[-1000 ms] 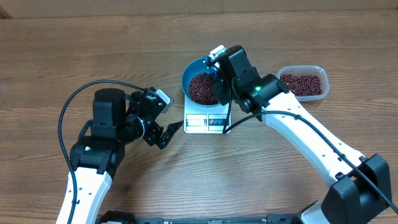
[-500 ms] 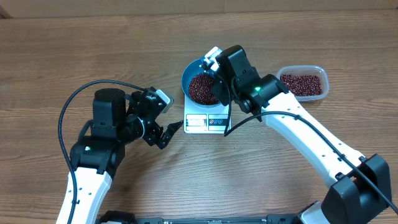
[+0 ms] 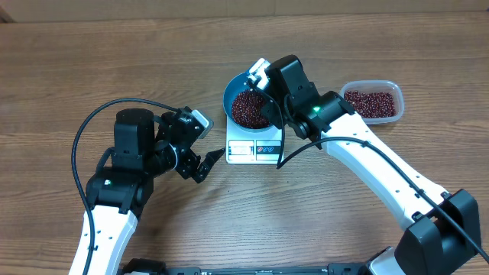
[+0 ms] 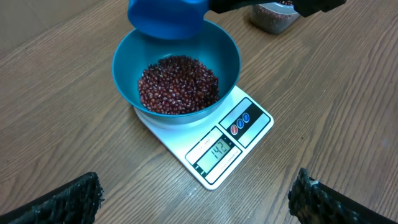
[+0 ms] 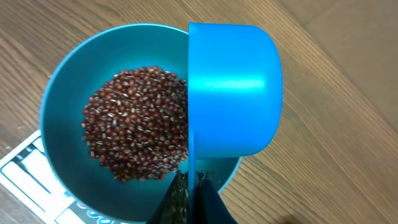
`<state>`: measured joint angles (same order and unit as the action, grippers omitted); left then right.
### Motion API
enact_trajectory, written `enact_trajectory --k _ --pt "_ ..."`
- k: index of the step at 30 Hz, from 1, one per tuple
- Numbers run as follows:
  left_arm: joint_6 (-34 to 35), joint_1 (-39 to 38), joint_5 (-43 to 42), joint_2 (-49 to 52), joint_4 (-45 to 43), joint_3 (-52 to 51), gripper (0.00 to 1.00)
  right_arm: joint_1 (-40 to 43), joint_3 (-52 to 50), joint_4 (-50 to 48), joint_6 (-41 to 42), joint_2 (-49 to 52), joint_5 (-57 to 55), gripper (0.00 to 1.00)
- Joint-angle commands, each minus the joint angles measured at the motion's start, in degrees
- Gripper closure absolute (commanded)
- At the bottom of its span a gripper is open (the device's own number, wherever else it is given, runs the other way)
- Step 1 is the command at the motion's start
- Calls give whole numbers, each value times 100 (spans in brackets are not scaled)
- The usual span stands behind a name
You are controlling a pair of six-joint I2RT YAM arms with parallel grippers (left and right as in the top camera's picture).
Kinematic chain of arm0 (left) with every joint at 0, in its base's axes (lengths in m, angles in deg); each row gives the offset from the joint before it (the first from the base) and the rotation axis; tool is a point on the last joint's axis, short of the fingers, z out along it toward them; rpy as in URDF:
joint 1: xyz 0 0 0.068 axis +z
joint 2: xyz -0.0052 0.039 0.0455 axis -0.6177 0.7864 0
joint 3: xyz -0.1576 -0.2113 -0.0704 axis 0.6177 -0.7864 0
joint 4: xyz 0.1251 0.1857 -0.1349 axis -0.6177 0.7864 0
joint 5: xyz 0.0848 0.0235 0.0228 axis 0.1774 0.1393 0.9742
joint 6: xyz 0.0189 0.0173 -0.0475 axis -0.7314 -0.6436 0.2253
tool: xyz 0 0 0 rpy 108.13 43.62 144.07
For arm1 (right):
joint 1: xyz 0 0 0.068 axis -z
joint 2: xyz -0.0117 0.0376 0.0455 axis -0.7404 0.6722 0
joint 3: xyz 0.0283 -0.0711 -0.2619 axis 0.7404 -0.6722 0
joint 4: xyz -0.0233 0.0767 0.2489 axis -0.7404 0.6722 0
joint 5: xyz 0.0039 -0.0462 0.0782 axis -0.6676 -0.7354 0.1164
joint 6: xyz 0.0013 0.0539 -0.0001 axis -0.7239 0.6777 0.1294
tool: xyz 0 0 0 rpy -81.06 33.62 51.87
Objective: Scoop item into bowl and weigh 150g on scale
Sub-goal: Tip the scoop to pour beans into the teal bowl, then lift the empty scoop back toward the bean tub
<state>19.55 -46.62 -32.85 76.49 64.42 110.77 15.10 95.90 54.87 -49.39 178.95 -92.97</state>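
My right gripper [image 5: 189,186] is clenched tight on the handle of the blue scoop [image 5: 233,93], which hangs tipped on its side over the rim of the teal bowl [image 5: 59,93]. The beans [image 5: 134,121] lie heaped in that bowl, on the scale [image 4: 214,146]. My left gripper [image 3: 206,163] gapes wide, grasping nothing, left of the scale
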Motion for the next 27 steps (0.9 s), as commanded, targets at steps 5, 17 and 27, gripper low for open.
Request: enact_trajectory --k 5,17,27 --pt "-107 46 -9 -28 -4 -28 1 -22 343 -44 848 -391 -256 96" --pt "-107 46 -9 -28 -4 -28 1 407 431 0 2190 -1217 -975 96" --pt "-107 46 -9 -28 -4 -28 1 1410 411 691 2205 -1091 -1307 96"
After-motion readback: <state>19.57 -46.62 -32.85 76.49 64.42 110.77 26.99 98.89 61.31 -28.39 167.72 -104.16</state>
